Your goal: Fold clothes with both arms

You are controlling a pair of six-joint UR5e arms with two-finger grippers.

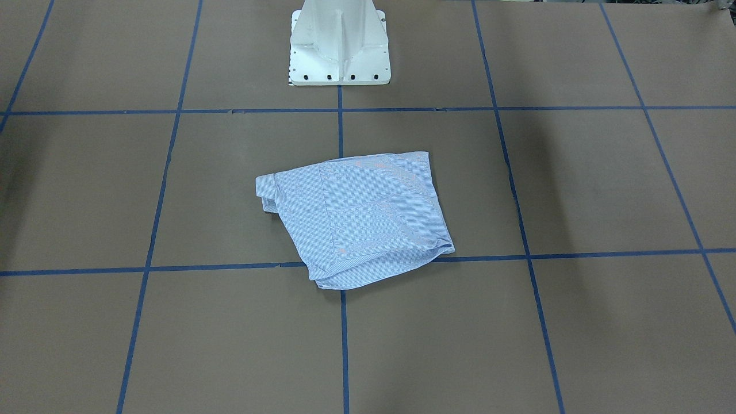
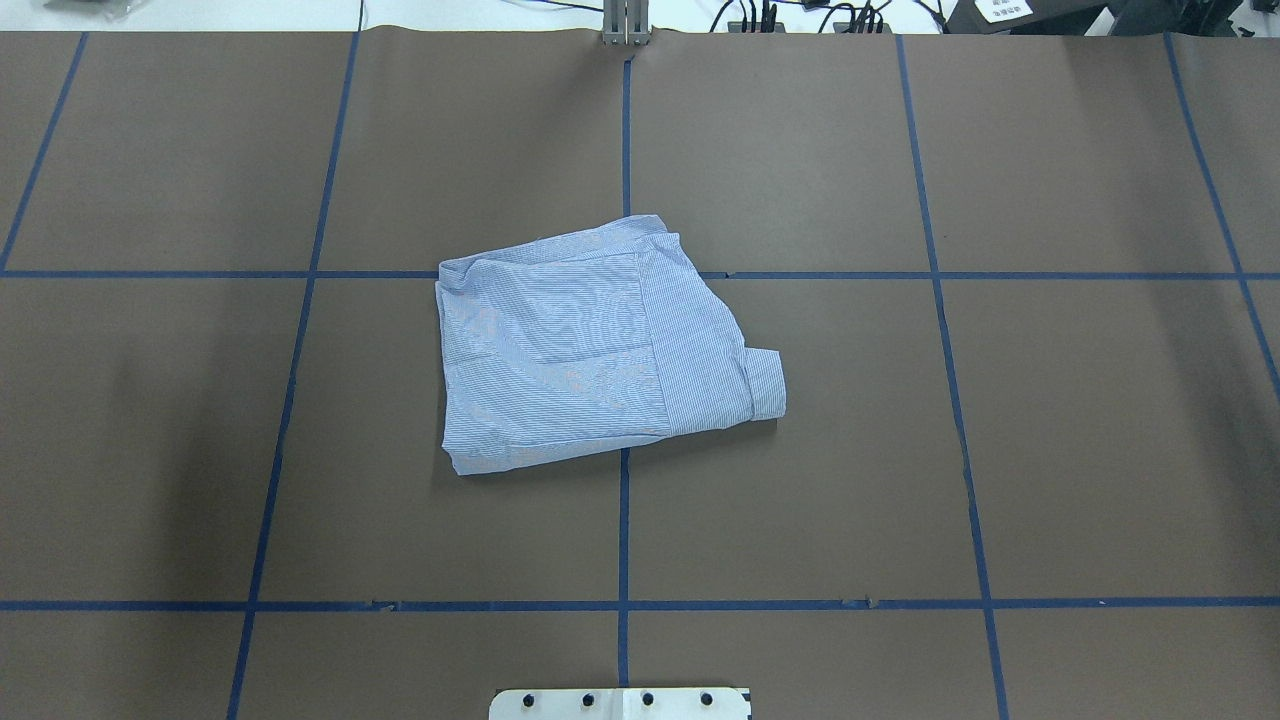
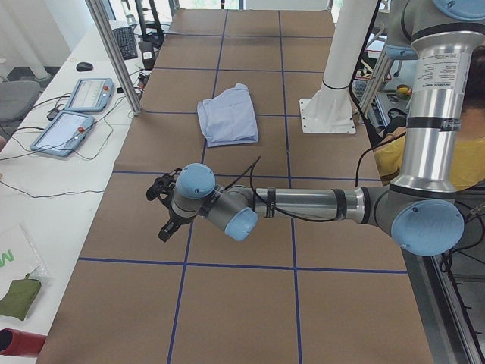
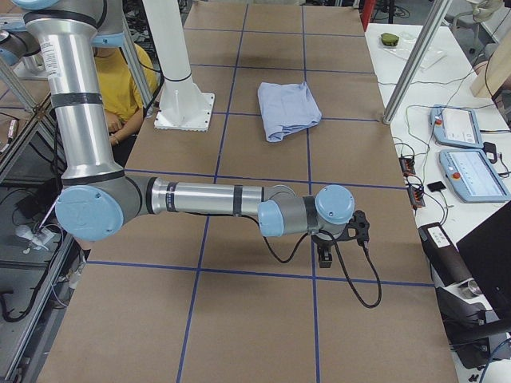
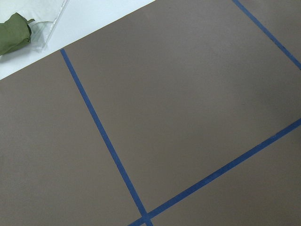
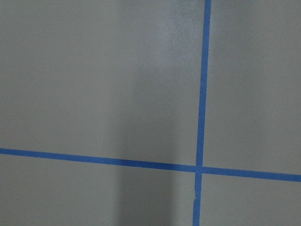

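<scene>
The light blue-and-white striped shirt [image 1: 362, 213] lies folded into a compact, roughly square bundle in the middle of the brown table, with a cuff sticking out at one side. It also shows in the overhead view [image 2: 590, 350] and both side views [image 3: 227, 114] [image 4: 289, 109]. Neither arm is near it. The left gripper [image 3: 163, 231] hangs over the table's left end, far from the shirt. The right gripper [image 4: 323, 257] hangs over the table's right end. Both are open. The right wrist view shows only bare table with blue tape lines.
The white pedestal base [image 1: 339, 46] stands at the robot's side of the table. Teach pendants [image 3: 72, 129] [image 4: 471, 171] lie on the white benches across from the robot. A green bag [image 5: 14, 37] lies just off the table's left end. Aluminium posts [image 3: 114, 53] [image 4: 415, 64] stand along the table's far edge.
</scene>
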